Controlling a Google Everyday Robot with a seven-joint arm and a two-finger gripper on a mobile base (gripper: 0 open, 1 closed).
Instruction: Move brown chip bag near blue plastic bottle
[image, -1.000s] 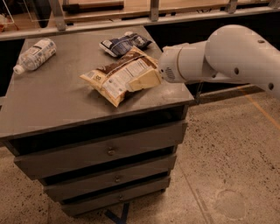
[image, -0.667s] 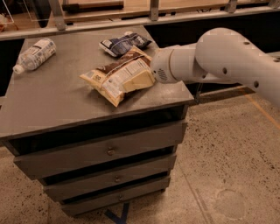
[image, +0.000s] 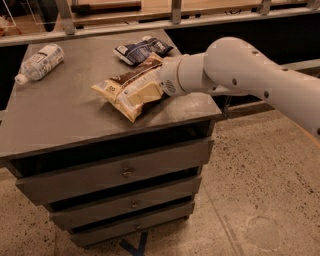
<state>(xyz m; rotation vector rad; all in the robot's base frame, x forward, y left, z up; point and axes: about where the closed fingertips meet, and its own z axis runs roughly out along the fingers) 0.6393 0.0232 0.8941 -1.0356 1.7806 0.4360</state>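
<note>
Tan-and-brown foil marks the brown chip bag (image: 131, 90), which lies crumpled on the grey cabinet top (image: 65, 115) directly at the tip of the gripper (image: 161, 89), in contact with it. The gripper sits low over the surface at the bag's edge. This is judged consistent with a side-on approach for carrying or dragging the bag across the top.

The gripper is open, not closed on the bag. Its tan finger shows in front of the bag.

The blue plastic bottle (image: 39, 62) lies on its side well apart from the gripper, beyond the bag at the far corner of the top. Bag and bottle are not yet near each other, so the task is judged incomplete.

A smaller dark navy bag (image: 141, 50) lies just beyond the gripper, towards the rear edge. Contact between it and the brown bag cannot be confirmed.

The arm (image: 240, 70) is cut off at the frame edge, and the base is out of view.
</note>
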